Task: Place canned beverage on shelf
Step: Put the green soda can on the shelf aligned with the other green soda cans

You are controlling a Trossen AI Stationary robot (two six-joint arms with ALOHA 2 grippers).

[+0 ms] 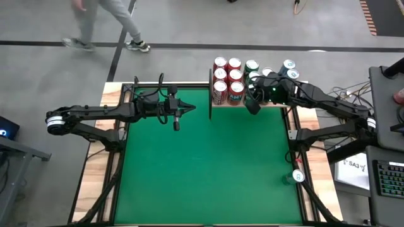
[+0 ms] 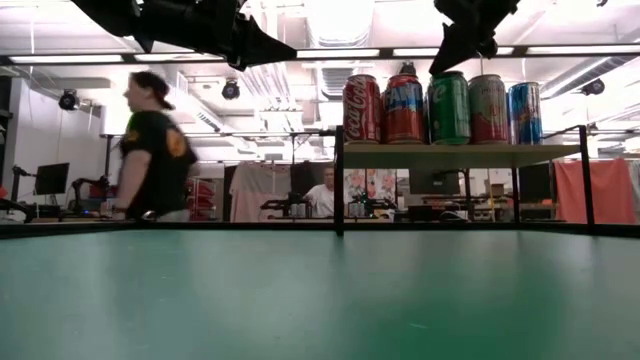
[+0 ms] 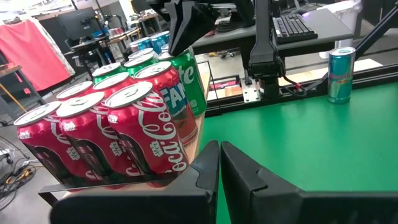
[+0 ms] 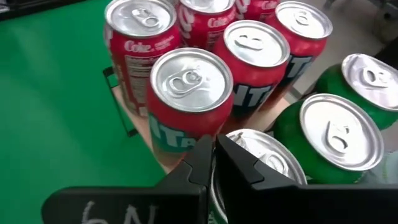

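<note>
The green felt table (image 1: 202,164) carries the shelf (image 2: 460,155) at its far edge, right of centre, packed with red Coke cans (image 1: 219,75), red Fanta cans (image 1: 235,74) and green cans (image 1: 252,67). The left gripper (image 1: 189,108) hovers left of the shelf, fingers closed and empty. The right gripper (image 1: 252,106) hangs over the shelf's near green can (image 4: 264,155), fingers pressed together. A teal can (image 1: 297,177) stands alone at the table's right edge.

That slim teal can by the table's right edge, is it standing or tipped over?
Upright. The teal can stands on its base on the green tabletop, and its round top faces straight up in the high view.
</note>
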